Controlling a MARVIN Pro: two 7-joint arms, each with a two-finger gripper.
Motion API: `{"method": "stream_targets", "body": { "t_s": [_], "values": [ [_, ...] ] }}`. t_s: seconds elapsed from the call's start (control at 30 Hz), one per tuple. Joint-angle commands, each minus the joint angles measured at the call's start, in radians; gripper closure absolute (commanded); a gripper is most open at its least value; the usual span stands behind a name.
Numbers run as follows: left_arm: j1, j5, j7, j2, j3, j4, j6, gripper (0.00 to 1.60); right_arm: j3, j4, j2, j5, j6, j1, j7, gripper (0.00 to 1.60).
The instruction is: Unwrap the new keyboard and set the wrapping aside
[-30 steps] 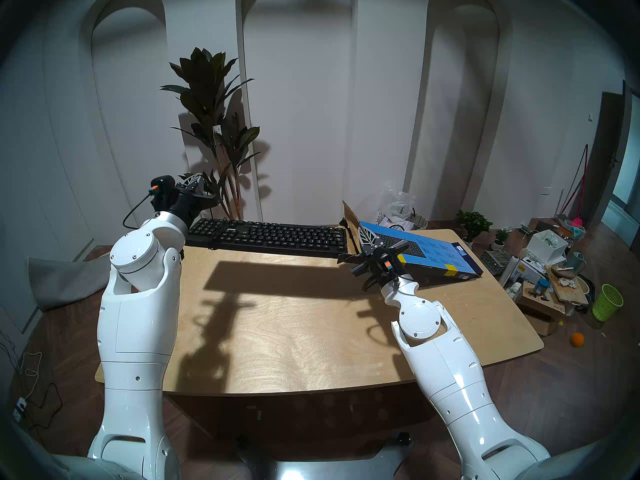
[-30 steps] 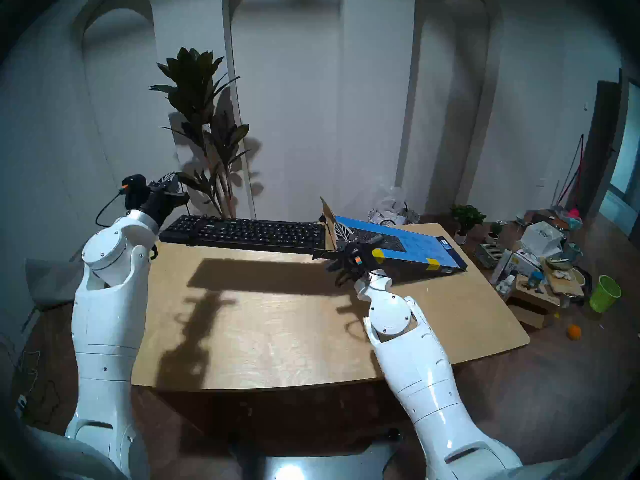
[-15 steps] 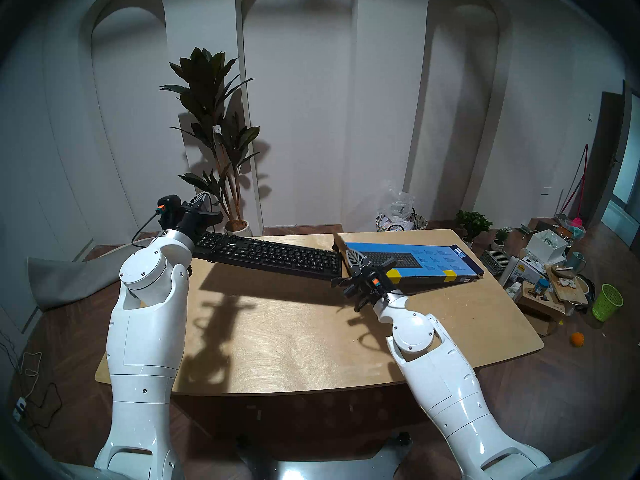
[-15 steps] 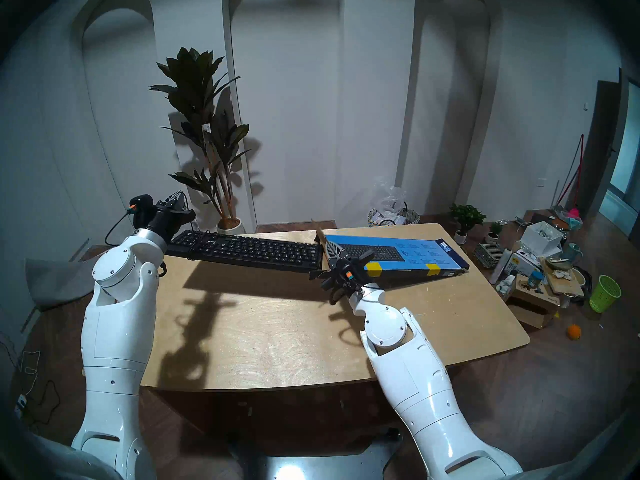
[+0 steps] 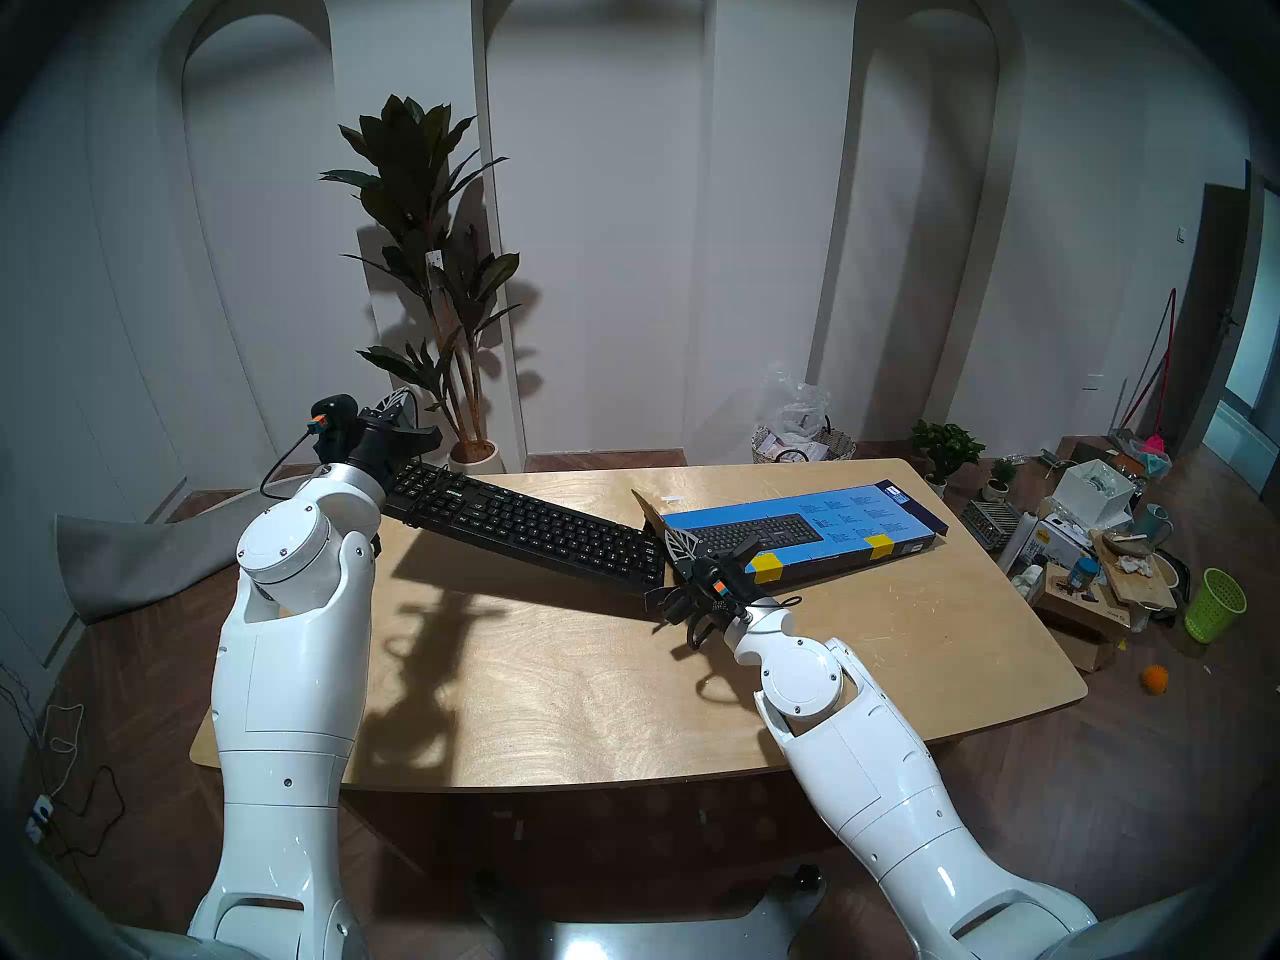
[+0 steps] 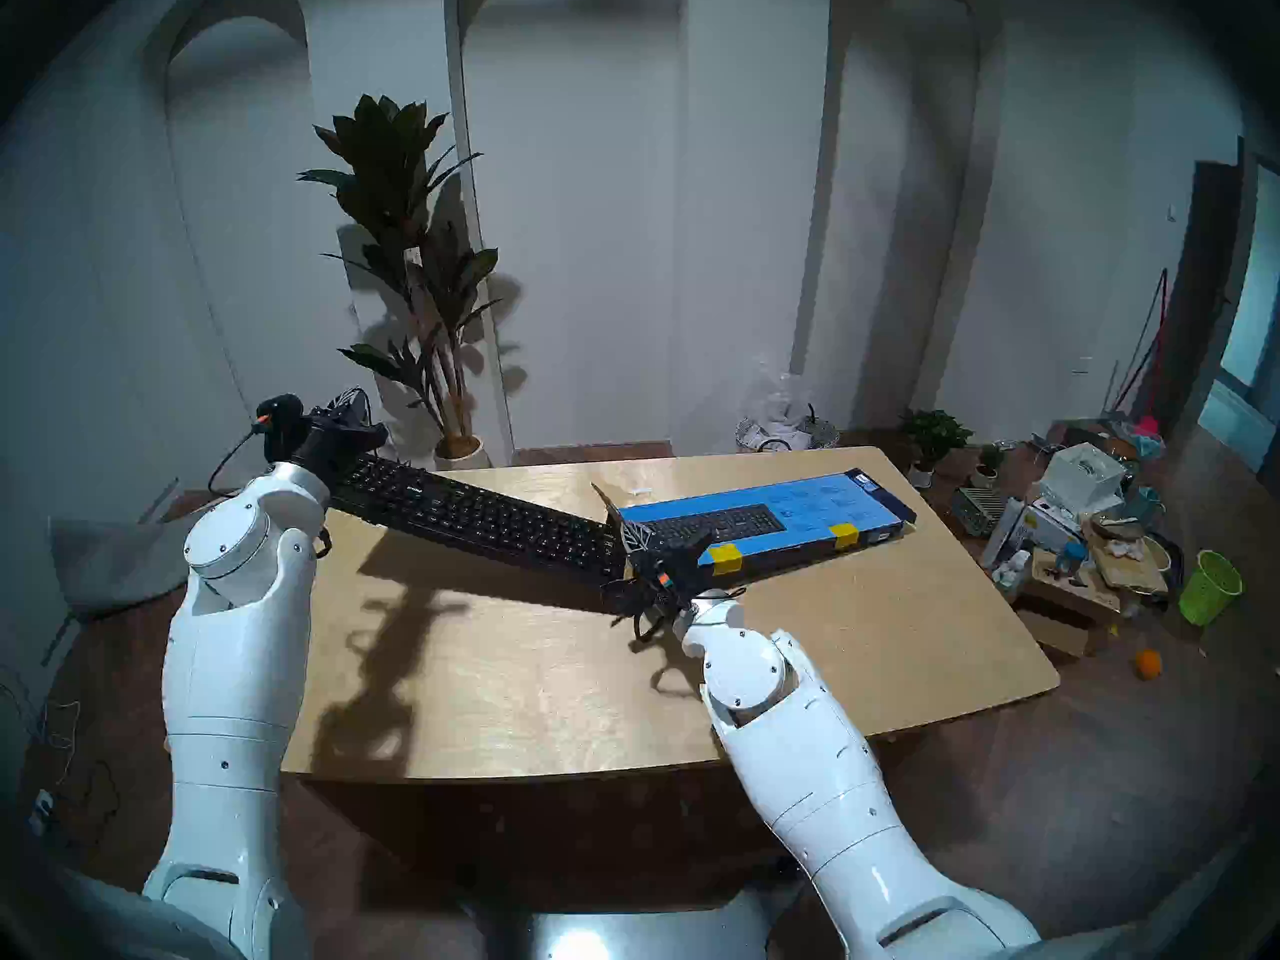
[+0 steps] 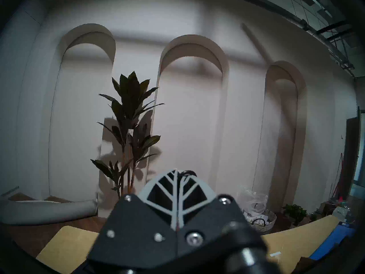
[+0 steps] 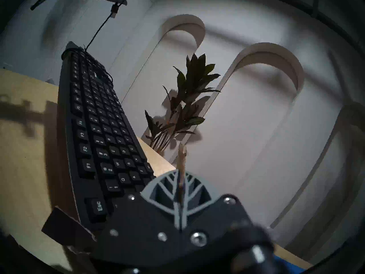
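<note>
desk (image 5: pixel 589 702): light wood top, near half bare apart from the arms' shadows
right gripper (image 5: pixel 682 544): about mid-desk, right of centre, pointing away from robot; fingers together, clamped on a brown flap at the open end of the box
blue keyboard box (image 5: pixel 831 515): the wrapping; lies on the far right part of desk, long side roughly along the far edge, open end toward desk centre; printed keyboard picture faces up, two yellow tape patches on the near side; a second brown flap sticks up at the open end
keyboard (image 5: pixel 533 526): black, white legends, out of the box; slopes across the far left half of desk; Esc end is low, just beside box mouth and right gripper; other end is raised over the far left corner; cannot tell if low end touches desk; dark shadow under it
USB cable (image 8: pixel 98 30): thin, black, runs taut from keyboard's raised end up to left gripper
left gripper (image 5: pixel 400 404): above far left corner of desk, pointing away from robot, slightly up; fingers together, pinching the USB cable at the tips
tall potted plant (image 5: pixel 429 245): on the floor beyond far left corner, against white arched wall
basket (image 5: pixel 803 442): beyond far edge, clear plastic in it
green wastebasket (image 5: pixel 1213 602): on the floor, right of desk, beside boxes and clutter
orange ball (image 5: pixel 1154 679): on the floor, near the wastebasket
</note>
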State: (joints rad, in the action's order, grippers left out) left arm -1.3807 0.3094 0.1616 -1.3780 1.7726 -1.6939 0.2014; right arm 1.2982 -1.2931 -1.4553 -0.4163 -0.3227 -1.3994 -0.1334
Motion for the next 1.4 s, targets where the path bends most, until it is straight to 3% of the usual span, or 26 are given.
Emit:
{"method": "stream_targets", "body": {
  "t_s": [0.0, 0.2, 0.6, 1.37],
  "values": [
    [0.009, -0.006, -0.001, 0.001, 0.002, -0.01, -0.031, 1.6, 0.039, -0.001, 0.033, 0.0, -0.026, 0.051, 0.013, 1.6],
    [-0.03, -0.028, -0.01, -0.01, -0.005, 0.018, -0.081, 1.6, 0.075, 0.029, 0.037, 0.011, -0.041, 0.051, 0.032, 1.6],
    [-0.076, -0.076, -0.049, -0.046, -0.033, 0.089, -0.173, 1.6, 0.07, 0.068, 0.024, 0.007, -0.075, 0.059, 0.056, 1.6],
    [-0.087, -0.079, -0.036, -0.033, -0.011, 0.119, -0.193, 1.6, 0.05, 0.126, 0.011, -0.01, -0.086, 0.108, 0.082, 1.6]
  ]
}}
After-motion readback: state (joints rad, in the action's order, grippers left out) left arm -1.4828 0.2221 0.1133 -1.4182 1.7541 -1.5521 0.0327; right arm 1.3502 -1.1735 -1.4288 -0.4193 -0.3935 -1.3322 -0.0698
